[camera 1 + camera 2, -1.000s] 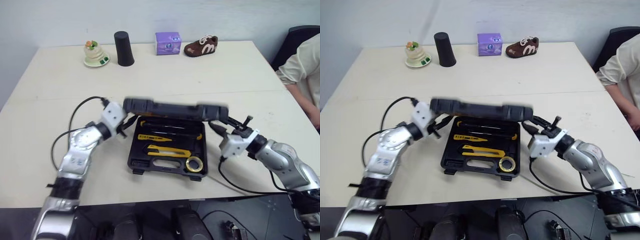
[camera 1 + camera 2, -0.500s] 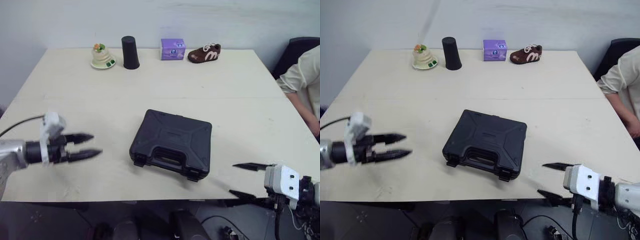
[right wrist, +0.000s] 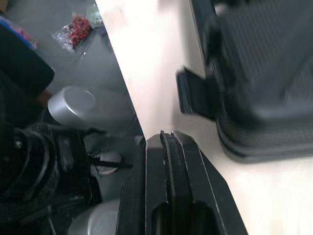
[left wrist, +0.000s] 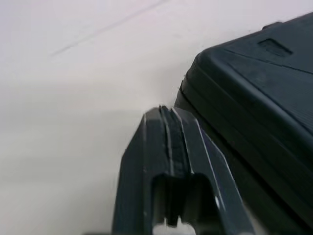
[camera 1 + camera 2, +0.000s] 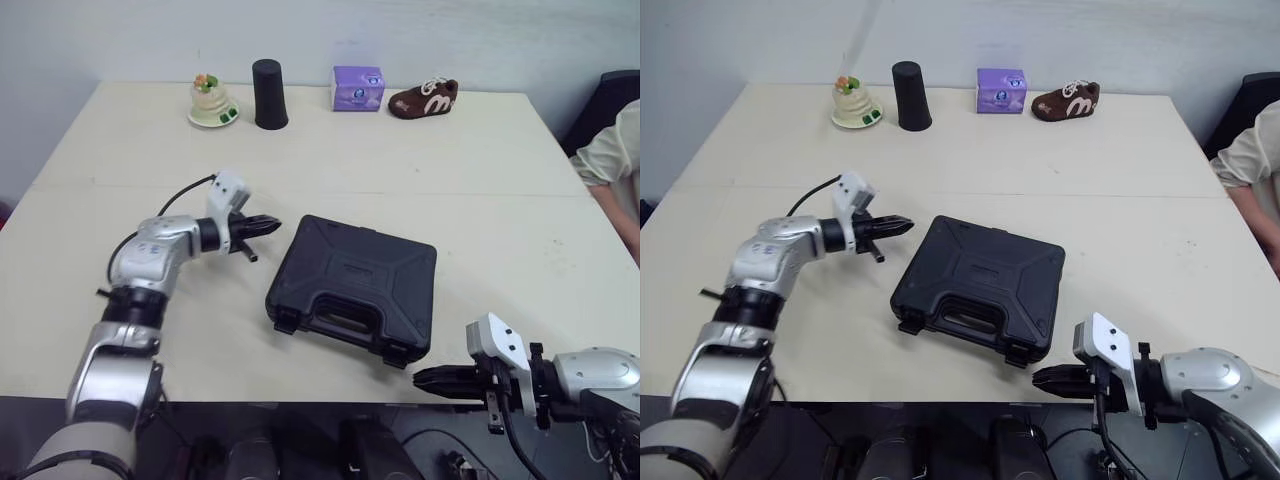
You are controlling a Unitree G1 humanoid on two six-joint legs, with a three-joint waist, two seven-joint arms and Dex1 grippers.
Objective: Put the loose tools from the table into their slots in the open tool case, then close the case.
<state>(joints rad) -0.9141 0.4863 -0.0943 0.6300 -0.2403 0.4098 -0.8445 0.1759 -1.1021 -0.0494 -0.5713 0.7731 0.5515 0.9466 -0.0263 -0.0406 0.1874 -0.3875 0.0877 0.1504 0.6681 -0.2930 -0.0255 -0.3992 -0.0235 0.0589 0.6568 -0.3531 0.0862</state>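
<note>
Tool case (image 5: 352, 288) lies closed; left claw (image 5: 272, 225) and right claw (image 5: 421, 379) both pinched empty.

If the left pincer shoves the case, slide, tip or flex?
The case looks hard plastic: probably stiff. Flat and shut on the table, so likely slides, not tips. The left pincer is near a corner; a push may spin it.
</note>
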